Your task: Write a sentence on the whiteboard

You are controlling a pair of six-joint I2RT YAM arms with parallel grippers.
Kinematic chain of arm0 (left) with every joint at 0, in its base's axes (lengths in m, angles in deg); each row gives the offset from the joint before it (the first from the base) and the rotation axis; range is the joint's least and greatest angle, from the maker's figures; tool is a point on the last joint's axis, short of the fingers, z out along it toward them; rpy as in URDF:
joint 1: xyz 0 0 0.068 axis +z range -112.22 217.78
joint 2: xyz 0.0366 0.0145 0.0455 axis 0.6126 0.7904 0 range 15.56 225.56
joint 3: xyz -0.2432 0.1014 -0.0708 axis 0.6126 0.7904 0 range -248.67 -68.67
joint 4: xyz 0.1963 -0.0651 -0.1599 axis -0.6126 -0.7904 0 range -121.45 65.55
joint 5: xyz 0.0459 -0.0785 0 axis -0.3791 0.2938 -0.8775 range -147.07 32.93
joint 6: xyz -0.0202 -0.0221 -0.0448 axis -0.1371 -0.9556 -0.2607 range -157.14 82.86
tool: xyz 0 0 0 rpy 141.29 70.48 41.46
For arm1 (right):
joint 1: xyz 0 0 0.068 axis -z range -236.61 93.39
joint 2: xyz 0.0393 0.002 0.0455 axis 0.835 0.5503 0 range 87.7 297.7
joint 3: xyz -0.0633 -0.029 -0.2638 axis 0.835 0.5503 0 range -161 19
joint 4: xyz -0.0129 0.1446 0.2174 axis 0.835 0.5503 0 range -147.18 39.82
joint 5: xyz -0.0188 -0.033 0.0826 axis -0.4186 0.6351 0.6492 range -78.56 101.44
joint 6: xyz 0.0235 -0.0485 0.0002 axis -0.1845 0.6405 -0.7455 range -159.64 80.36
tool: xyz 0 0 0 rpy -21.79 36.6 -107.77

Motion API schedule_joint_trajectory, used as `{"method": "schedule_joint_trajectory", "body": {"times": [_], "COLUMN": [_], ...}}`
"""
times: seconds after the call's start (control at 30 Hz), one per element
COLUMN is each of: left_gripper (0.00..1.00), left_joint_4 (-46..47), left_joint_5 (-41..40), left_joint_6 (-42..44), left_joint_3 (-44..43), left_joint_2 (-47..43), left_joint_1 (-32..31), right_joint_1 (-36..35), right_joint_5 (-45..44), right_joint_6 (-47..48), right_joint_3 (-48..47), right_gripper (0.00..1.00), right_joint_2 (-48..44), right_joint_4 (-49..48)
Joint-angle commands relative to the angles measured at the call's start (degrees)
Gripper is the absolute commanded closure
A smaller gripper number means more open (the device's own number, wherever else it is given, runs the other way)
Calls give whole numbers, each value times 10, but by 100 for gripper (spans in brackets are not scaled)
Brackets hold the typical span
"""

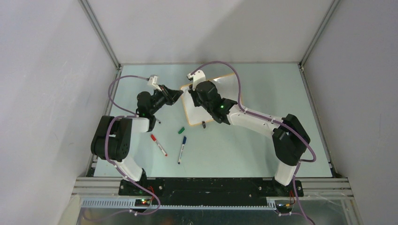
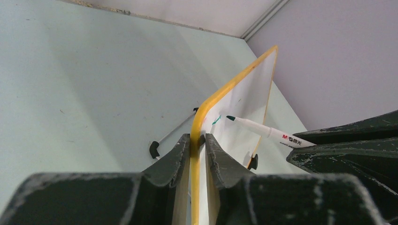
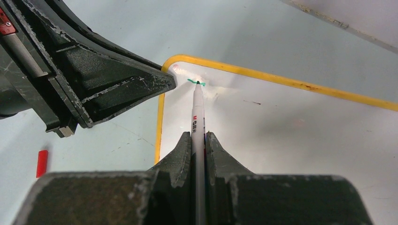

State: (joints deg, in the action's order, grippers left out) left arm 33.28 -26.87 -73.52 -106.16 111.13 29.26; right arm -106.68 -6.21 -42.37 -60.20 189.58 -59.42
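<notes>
I have my left gripper [image 2: 198, 138] pinched tight on the far-left corner of the whiteboard [image 3: 291, 136], which sits toward the far middle of the table [image 1: 234, 150]; my right gripper [image 3: 199, 136] is clamped around a white marker [image 3: 197, 112], its green tip at a short green stroke [image 3: 196, 82] just inside that corner. Nearer to me, left of the board's near edge, lie a red marker [image 1: 158, 145], a blue marker [image 1: 181, 149] and a small green cap [image 1: 181, 130], all apart from one another.
</notes>
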Motion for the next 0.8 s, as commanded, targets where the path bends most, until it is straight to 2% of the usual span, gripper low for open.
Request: {"method": "schedule_joint_trajectory", "body": {"times": [0.0,0.77], "left_gripper": [79,79], "left_joint_4": [20,18], "left_joint_5": [3,2], "left_joint_6": [16,18], "left_joint_3": [5,4], "left_joint_2": [-28,-29], "left_joint_1": [-4,-4], "right_joint_1": [-2,0], "right_joint_5": [-8,2], "right_joint_6": [9,0], "right_joint_3": [0,0], "right_gripper": [100,100], "right_joint_2": [-15,-5], "right_joint_4": [-31,-24]}}
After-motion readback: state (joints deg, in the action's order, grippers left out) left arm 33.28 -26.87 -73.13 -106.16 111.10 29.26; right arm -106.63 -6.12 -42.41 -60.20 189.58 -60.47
